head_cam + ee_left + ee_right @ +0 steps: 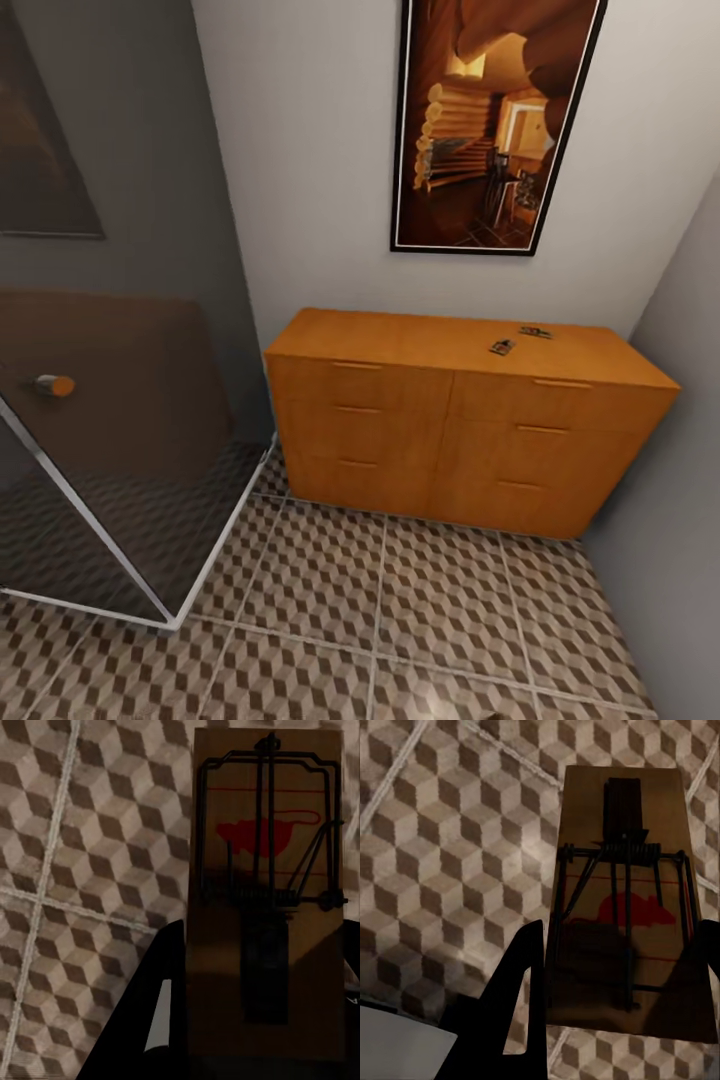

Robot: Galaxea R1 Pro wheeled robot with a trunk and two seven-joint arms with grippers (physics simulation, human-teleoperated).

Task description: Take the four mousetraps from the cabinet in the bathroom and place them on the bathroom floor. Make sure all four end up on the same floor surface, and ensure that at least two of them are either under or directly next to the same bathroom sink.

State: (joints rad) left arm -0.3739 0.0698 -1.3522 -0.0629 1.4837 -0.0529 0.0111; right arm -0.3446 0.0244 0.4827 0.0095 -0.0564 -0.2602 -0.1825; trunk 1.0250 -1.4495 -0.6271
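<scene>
Cabinet (450, 420): orange-brown wood, smooth, satin sheen. Bathroom floor (420, 610): matt tile, cube-patterned, pale grout. Mousetrap in the left wrist view (266, 892): matt tan wooden board, dark wire spring and bar, red printed mouse. Mousetrap in the right wrist view (630, 907): same wood and dark metal. Shower screen (110, 460): glossy tinted glass, pale metal edging.

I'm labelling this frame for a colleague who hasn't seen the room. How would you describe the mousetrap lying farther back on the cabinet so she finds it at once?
Find the orange-brown cabinet under the framed picture on the white wall. On its flat top, toward the right end, lie two small dark mousetraps. The one you want, the rear mousetrap, lies nearer the wall and farther right than the front mousetrap.
</scene>
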